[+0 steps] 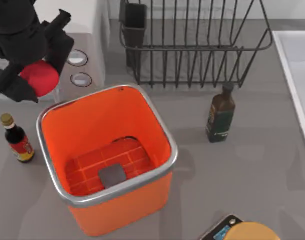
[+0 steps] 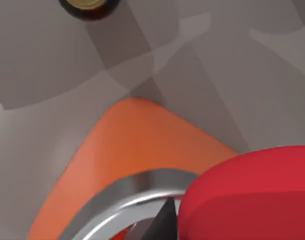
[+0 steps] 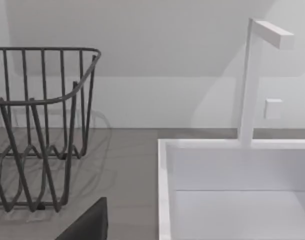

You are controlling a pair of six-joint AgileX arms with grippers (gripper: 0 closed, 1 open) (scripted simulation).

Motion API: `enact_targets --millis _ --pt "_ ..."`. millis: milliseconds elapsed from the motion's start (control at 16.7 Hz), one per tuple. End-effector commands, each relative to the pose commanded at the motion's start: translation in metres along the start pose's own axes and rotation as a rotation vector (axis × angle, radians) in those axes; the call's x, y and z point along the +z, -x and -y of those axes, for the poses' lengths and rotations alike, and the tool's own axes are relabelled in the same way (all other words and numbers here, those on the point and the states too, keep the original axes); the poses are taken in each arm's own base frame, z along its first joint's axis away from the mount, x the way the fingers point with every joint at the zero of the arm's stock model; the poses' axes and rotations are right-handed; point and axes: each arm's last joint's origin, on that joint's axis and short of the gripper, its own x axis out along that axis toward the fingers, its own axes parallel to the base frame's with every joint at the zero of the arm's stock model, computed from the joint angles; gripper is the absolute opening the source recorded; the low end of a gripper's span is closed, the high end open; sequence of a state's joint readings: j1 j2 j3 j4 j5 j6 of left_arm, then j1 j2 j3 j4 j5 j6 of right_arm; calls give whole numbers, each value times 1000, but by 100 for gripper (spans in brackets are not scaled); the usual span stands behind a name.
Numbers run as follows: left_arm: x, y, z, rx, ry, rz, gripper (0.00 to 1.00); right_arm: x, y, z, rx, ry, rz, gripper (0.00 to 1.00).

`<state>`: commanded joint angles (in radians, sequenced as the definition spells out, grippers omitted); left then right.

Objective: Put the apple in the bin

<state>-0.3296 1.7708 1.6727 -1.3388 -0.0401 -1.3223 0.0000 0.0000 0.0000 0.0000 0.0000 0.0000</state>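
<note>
Here the apple (image 1: 38, 77) is held in the left gripper (image 1: 34, 80) above the counter's (image 1: 252, 165) far-left corner, just beside the bin (image 1: 160, 187).

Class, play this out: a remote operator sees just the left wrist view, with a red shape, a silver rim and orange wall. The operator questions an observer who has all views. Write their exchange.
Operator: Is the red shape the apple, and is it held?
Observer: Yes. From above, the apple sits in the left gripper, beyond the bin's far-left corner.
Operator: Is it over the opening yet?
Observer: Not yet; from above it looks outside the rim, by the white appliance.
Operator: Anything already in the bin?
Observer: Nothing I can see on the gridded orange floor with its grey patch.
Operator: What else stands near?
Observer: A green bottle stands right of the bin, before the wire rack.
</note>
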Motion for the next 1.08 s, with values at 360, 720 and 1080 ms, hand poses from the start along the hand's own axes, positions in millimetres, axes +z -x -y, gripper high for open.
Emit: enact_targets --millis 360,720,1080 --pt "-77 -1 7 5 405 -25 0 0 0 0 0 0 0 100" --pt "-116 -14 1 84 550 -34 0 0 0 0 0 0 0 100" --pt "-115 -14 2 83 554 -34 0 0 0 0 0 0 0 100"
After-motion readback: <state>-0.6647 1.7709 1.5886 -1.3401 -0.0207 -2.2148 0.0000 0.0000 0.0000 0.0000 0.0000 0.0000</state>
